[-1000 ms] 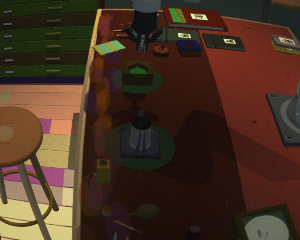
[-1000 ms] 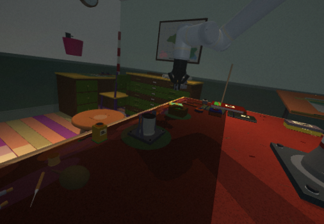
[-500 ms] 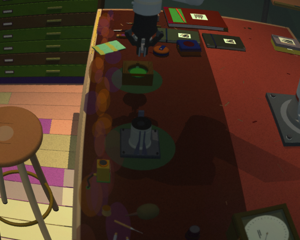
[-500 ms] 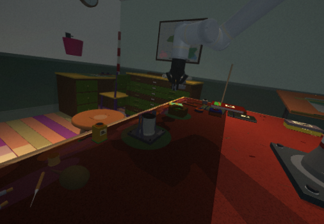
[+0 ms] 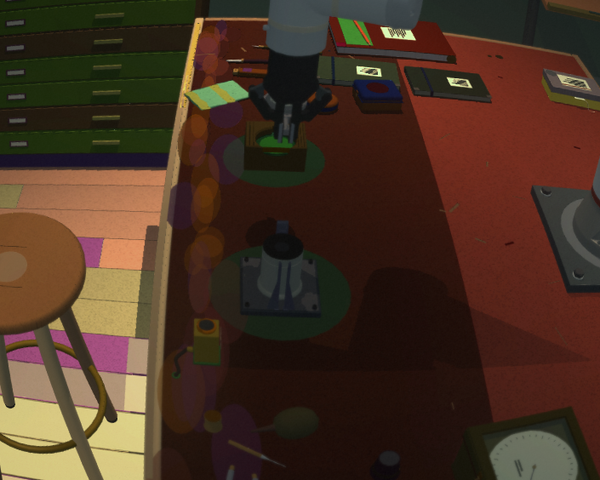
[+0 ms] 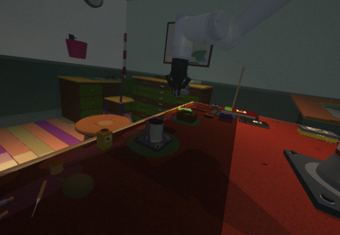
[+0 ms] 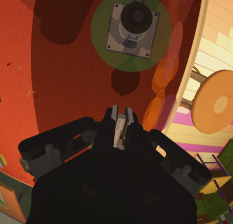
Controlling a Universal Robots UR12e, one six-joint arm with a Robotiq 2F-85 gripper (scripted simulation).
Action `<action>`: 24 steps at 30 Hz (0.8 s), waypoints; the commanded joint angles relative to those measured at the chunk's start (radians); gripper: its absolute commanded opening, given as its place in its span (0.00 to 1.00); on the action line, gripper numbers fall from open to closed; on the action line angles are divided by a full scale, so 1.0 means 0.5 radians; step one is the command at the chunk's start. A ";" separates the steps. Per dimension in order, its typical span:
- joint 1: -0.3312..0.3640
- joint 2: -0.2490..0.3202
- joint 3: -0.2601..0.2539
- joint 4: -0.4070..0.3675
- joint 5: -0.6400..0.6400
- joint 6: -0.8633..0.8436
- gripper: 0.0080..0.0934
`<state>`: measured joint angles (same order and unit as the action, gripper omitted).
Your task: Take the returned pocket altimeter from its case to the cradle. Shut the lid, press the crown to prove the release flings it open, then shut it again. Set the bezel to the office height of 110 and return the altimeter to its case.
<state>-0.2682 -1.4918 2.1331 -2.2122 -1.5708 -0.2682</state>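
Note:
The altimeter point(image 7: 120, 128) shows only as a thin pale edge-on piece pinched between my fingers, most of it hidden behind them. I hold it in my closed gripper point(image 5: 286, 135) point(image 6: 177, 92) point(image 7: 121, 110), high in the air over the table's far end. The wooden case point(image 5: 275, 152) point(image 6: 186, 116) stands on its green disc at the far left of the table, its green lining showing. The cradle point(image 5: 281, 274) point(image 6: 155, 132) point(image 7: 134, 27), a pale post on a grey square plate with a dark round top, stands on a second green disc nearer the front.
The table's raised left rim point(image 5: 172, 206) runs close beside case and cradle, with a stool point(image 5: 23, 268) beyond it. A yellow box point(image 5: 206, 341) sits by the rim. Books point(image 5: 393, 39) and a blue box point(image 5: 377, 93) lie behind the case. My arm's base point(image 5: 584, 232) stands right.

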 commanded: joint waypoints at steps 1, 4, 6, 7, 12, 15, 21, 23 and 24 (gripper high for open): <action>0.023 -0.001 -0.004 -0.002 0.000 0.022 0.00; 0.098 0.002 -0.007 -0.001 -0.001 0.098 0.00; 0.150 0.005 -0.011 -0.001 -0.001 0.149 0.00; 0.176 0.007 -0.013 -0.001 -0.001 0.175 0.00; 0.304 0.023 -0.031 0.001 -0.001 0.304 0.00; 0.378 0.036 -0.045 0.003 -0.001 0.378 0.00; 0.508 0.065 -0.078 0.007 -0.001 0.508 0.00; 0.545 0.074 -0.089 0.008 -0.001 0.546 0.00; 0.562 0.079 -0.094 0.009 -0.001 0.563 0.00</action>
<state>0.0148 -1.4512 2.0873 -2.2068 -1.5707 0.0146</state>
